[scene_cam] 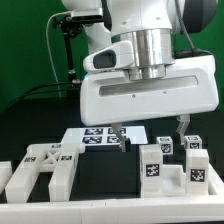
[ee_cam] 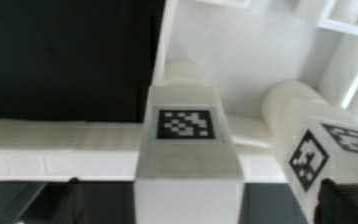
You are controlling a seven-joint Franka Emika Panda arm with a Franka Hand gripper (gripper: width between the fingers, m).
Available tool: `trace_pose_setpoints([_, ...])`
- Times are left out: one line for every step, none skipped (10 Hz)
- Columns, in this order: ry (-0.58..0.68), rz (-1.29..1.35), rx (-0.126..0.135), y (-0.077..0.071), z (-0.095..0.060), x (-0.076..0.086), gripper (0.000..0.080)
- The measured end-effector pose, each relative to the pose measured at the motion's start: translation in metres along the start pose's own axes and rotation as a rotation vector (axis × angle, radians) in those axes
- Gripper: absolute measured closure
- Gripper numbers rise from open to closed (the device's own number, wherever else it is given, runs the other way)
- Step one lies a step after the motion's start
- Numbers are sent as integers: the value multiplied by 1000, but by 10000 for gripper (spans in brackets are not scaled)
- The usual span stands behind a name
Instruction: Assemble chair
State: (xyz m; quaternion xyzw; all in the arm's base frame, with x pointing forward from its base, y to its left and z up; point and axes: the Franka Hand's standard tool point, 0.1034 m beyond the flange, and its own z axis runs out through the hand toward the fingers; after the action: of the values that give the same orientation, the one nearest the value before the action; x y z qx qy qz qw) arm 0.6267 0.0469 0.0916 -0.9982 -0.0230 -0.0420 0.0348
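The arm (scene_cam: 150,40) fills most of the exterior view, and the gripper (scene_cam: 151,136) hangs low over the table (scene_cam: 100,182). Its fingers (scene_cam: 122,142) are spread wide and pinch nothing that I can see.

From the exterior view, the chair is in loose white pieces. The cross-braced panel (scene_cam: 45,168) lies flat at about eight o'clock from the gripper, well apart from it. A tagged block (scene_cam: 152,168) stands at six o'clock, just under the gap between the fingers. A taller frame (scene_cam: 196,166) stands at about four o'clock, just beside the block. I cannot tell whether those two touch. The marker board (scene_cam: 98,138) lies flat at nine o'clock, next to the nearer finger. A white ledge (scene_cam: 110,212) runs along the table's front edge.

The wrist view looks straight down on a white bar (ee_cam: 188,125) with one square tag on its face. It runs into the space between the two fingers. A second bar (ee_cam: 322,145), also tagged, lies just beside it and tilted away. Both rest against a white strip on the black table. I cannot tell whether either finger touches the bar, or which exterior pieces these are.
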Motion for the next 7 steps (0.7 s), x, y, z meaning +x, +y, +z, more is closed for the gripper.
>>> trace_pose_setpoints([-106, 14, 16, -3, 1, 0, 150])
trace_pose_setpoints([-80, 13, 12, -2, 4, 11, 150])
trace_pose_setpoints([-69, 19, 8, 0, 8, 12, 150])
trace_pose_setpoints([-60, 21, 7, -1, 7, 14, 150])
trace_pose_setpoints([-60, 21, 7, -1, 7, 14, 260])
trace_pose_setpoints([-60, 21, 7, -1, 8, 14, 395])
trace_pose_setpoints([-60, 22, 7, -1, 8, 14, 395])
